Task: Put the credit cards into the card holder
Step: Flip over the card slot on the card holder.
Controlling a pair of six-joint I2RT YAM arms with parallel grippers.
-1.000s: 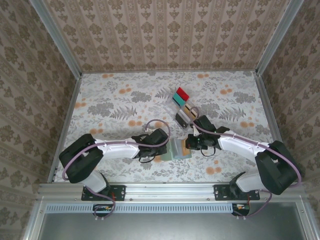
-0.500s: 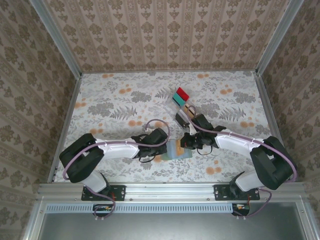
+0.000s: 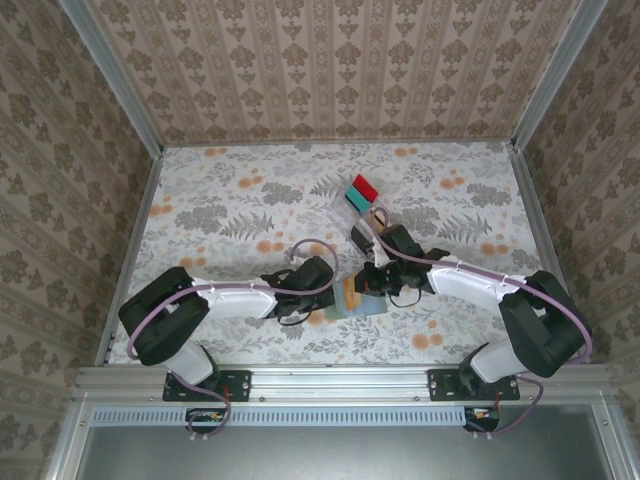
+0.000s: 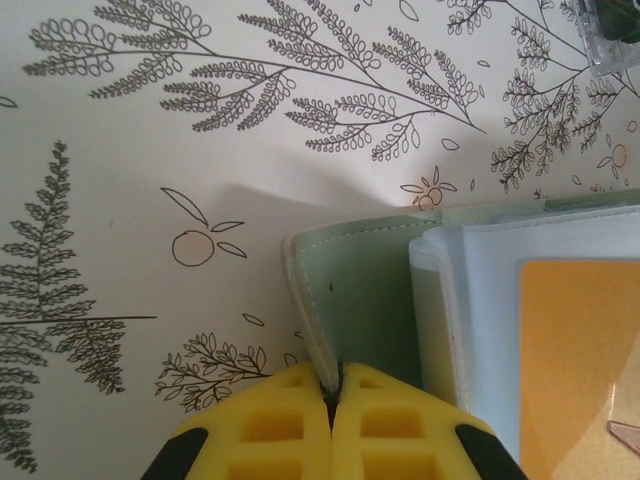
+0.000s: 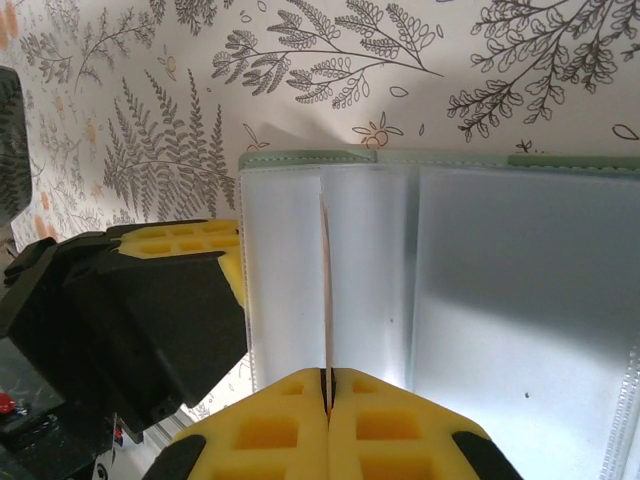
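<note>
Firstly, the left tool (image 4: pixel 333 385) had its two yellow fingers (image 4: pixel 270 430) pressed together, and between them it pinched the near edge of the grey-green cover of the card holder (image 4: pixel 360 290). The card holder lay open on the flowered tabletop (image 3: pixel 230 220), close in front of the arms and between the two tools. Inside it there were clear plastic sleeves (image 5: pixel 480 300). An orange card (image 4: pixel 580 370) showed on the right side of the left wrist view, just beside the pale sleeve. I could not tell whether this card was already under the plastic.

The right tool (image 5: pixel 327 380) was closed as well. Its yellow fingers squeezed a thin sheet (image 5: pixel 325 290) that stood edge-on over the sleeves and had a brownish edge. Whether this sheet was a card or a plastic leaf of the card holder, I could not tell. In the right wrist view the left tool was at the left, touching the side of the card holder.

Farther from the arms, behind the right tool, a clear tray (image 3: pixel 340 207) lay on the tabletop, apart from the card holder. It held a red card (image 3: pixel 365 186), a teal card (image 3: pixel 355 198) just beside it, and a dark card (image 3: pixel 358 237) nearer to the right arm.
</note>
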